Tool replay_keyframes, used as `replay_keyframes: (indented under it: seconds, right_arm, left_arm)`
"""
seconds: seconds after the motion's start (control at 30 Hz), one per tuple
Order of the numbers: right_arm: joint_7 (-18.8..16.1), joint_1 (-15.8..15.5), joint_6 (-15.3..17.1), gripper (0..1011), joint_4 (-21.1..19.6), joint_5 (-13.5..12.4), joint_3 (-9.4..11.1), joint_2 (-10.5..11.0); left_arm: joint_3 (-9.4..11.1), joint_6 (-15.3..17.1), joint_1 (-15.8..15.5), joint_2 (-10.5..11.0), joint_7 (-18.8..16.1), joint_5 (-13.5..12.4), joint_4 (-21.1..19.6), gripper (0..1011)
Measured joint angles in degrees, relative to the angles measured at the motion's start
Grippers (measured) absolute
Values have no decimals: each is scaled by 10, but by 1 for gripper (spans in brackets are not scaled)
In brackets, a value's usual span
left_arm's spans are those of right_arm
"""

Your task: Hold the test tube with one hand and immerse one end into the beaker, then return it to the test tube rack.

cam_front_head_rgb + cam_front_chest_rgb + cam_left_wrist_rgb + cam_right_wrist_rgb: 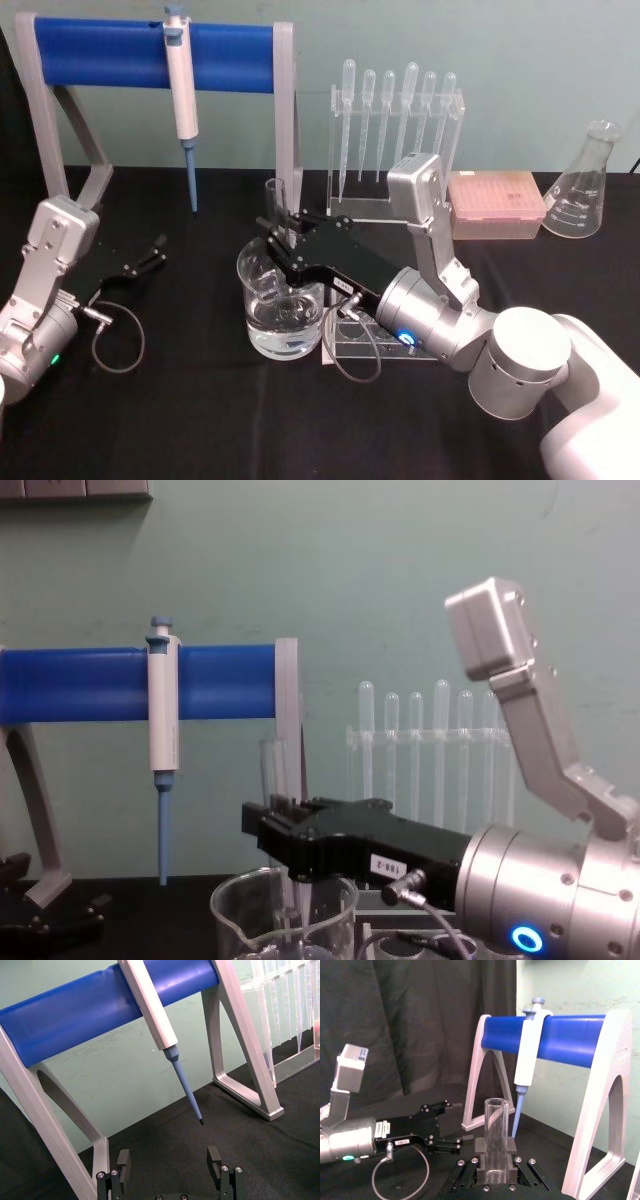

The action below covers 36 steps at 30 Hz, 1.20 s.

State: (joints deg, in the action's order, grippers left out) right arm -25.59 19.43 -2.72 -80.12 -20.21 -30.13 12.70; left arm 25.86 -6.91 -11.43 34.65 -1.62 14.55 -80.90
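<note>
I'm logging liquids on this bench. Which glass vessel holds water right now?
The beaker under the right claw, with the test tube standing in it, holds water. The conical flask at the far right looks empty.

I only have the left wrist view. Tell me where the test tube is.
Observer: The right gripper is shut on the test tube, holding it upright.
Operator: Report where it stands against the beaker.
Observer: Its lower end is inside the beaker, below the rim; I cannot tell whether it reaches the water.
Operator: Give me the left gripper's place on the table.
Observer: The left gripper lies open at the left side of the table, apart from the beaker.
</note>
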Motion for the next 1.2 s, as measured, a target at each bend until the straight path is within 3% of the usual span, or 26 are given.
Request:
replay_keyframes:
  seconds: [0.7,1.03,1.2]
  right_arm:
    - [0,0,34,227,-118,-20,17,25]
    - [16,-17,40,227,-175,-43,40,47]
    - [28,-41,42,227,-205,-52,59,70]
  left_arm:
    - [0,0,0,0,0,0,0,1000]
    - [0,0,0,0,0,0,0,1000]
    - [0,0,0,0,0,0,0,1000]
